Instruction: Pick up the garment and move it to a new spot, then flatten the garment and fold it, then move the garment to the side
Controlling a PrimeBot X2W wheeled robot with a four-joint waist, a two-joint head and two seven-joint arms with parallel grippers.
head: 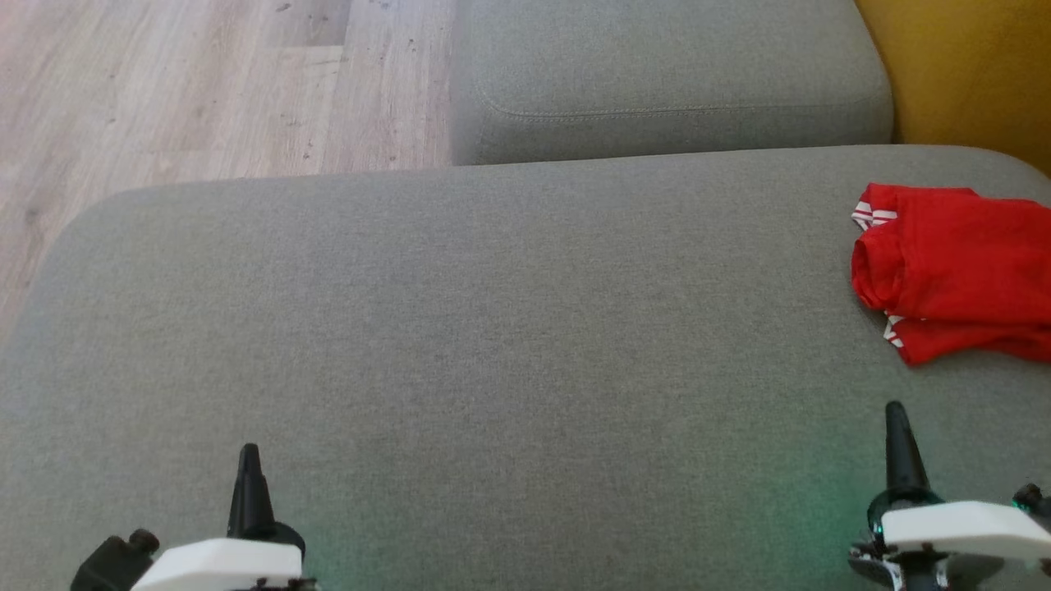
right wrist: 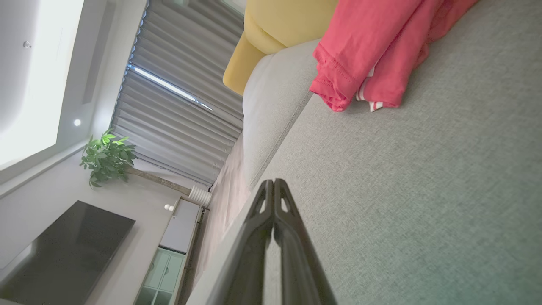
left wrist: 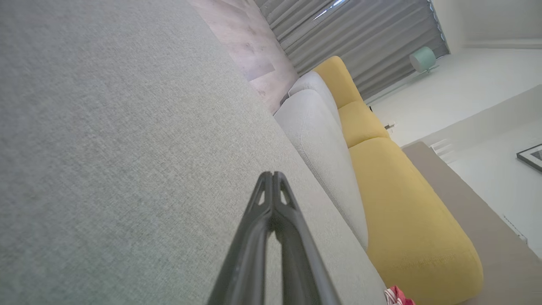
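**Red garment lies folded over at the right of the grey seat, both hands pressed shut**

The red fabric garment (head: 956,271) with white-striped trim lies in loose, doubled-over layers on the far right of the wide grey fabric seat cushion (head: 493,328), and the head view's right edge cuts it off. In the right wrist view the garment (right wrist: 372,46) shows a stitched hem and a bit of striped trim between its layers. A corner of it (left wrist: 398,297) shows at the bottom of the left wrist view.

The right hand (head: 897,410) is nearest to it, over bare cushion and clear of the cloth. Its two dark fingers are pressed together tip to tip (right wrist: 273,183) and pinch nothing. The left hand (head: 249,455) is well apart from the garment, at the lower left over the same cushion. Its fingers also meet at the tips (left wrist: 273,176), with nothing between them.

Beyond the seat lie a second grey cushion (head: 657,74), a mustard-yellow cushion (head: 969,66) and pale wood-plank floor (head: 164,82). Grey pleated curtains (right wrist: 169,106) and a green potted plant (right wrist: 108,156) stand further off.
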